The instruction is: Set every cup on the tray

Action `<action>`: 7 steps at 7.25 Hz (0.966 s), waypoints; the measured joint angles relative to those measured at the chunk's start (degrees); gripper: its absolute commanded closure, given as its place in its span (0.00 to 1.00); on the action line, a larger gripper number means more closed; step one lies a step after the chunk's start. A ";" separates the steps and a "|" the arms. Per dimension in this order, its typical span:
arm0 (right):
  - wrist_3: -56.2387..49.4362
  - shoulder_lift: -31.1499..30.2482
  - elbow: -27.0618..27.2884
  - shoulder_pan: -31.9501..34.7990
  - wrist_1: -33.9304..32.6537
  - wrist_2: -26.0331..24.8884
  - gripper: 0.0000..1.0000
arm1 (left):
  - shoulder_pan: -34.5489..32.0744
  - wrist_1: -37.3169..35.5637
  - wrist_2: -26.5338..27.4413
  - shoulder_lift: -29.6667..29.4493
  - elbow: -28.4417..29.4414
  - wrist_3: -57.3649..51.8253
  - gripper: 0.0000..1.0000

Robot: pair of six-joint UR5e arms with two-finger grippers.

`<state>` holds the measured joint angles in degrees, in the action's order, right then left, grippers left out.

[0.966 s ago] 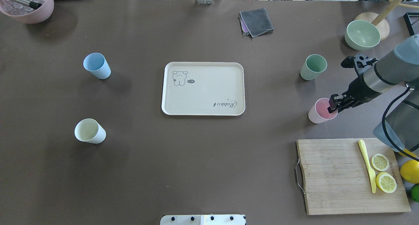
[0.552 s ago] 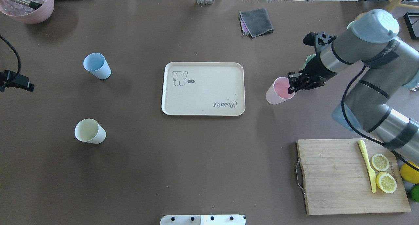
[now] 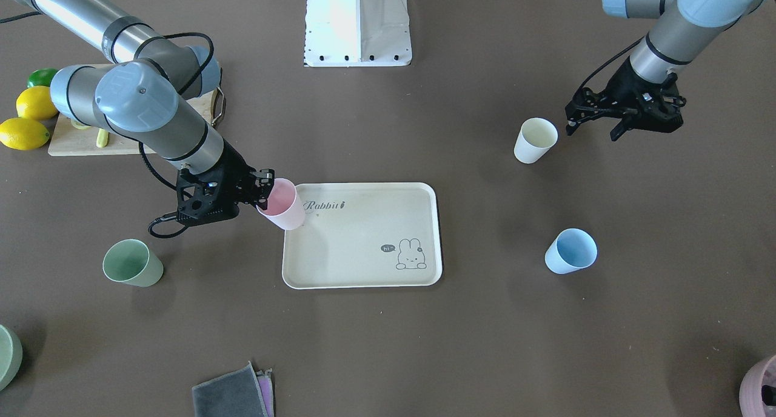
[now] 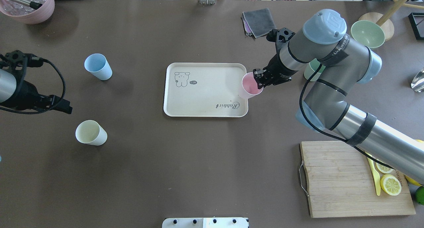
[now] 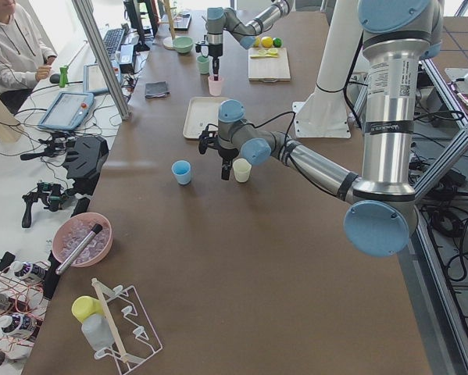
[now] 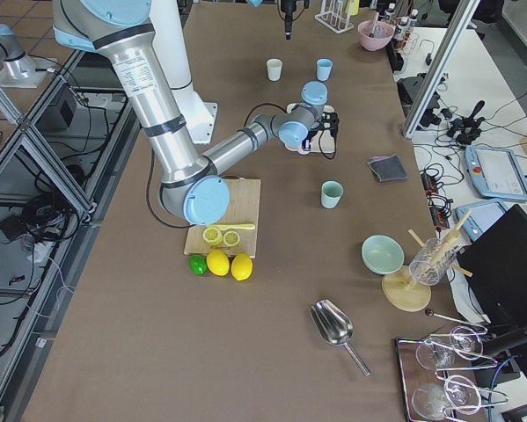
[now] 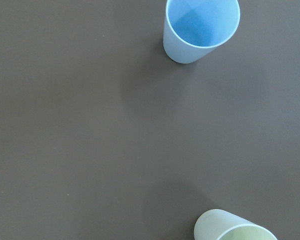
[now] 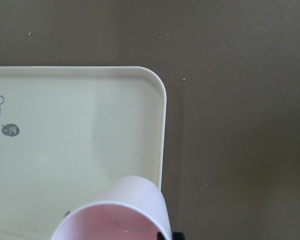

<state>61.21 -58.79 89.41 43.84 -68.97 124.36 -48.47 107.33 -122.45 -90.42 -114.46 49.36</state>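
Note:
My right gripper (image 4: 257,80) is shut on the rim of the pink cup (image 4: 249,87) and holds it over the right edge of the cream "Rabbit" tray (image 4: 205,88). The right wrist view shows the pink cup (image 8: 119,215) above the tray corner (image 8: 64,140). The sage green cup (image 4: 310,71) stands to the right, partly behind the right arm. My left gripper (image 4: 64,107) is open and empty, between the light blue cup (image 4: 97,66) and the cream-white cup (image 4: 90,132). In the front view the left gripper (image 3: 593,131) is just beside the cream-white cup (image 3: 535,139).
A wooden cutting board (image 4: 334,178) with lemon slices and a yellow knife lies at the front right. A pale-green bowl (image 4: 367,30) and a grey cloth (image 4: 260,21) lie at the back right. A mauve pot (image 4: 29,6) stands at the back left.
My right gripper has carried the pink cup leftward from the table's right side to the tray's right edge. My left arm has come in from the left, toward the cream-white cup.

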 measured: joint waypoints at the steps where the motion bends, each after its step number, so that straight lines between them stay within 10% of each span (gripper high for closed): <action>1: 0.65 0.59 -0.37 -0.57 0.00 -0.61 0.57 | 1.56 0.04 0.35 -0.77 0.74 0.19 0.11; 2: 2.71 1.49 -1.13 -0.97 0.04 -0.99 0.01 | 2.71 0.06 0.51 -1.53 1.61 0.26 0.18; 5: 7.60 4.02 -2.47 -0.80 0.08 -1.70 0.00 | 5.91 0.16 2.50 -2.39 3.79 0.32 0.54; 6: 7.78 3.96 -1.97 0.30 -0.09 -0.95 0.00 | 6.58 0.58 2.83 -2.60 4.64 0.37 1.00; 7: 7.58 3.40 -1.53 2.04 -0.33 0.57 0.00 | 7.01 1.48 2.92 -2.66 5.26 0.86 1.00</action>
<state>68.79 -55.39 87.88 45.89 -69.31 124.93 -41.46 108.81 -119.53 -93.08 -109.20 50.22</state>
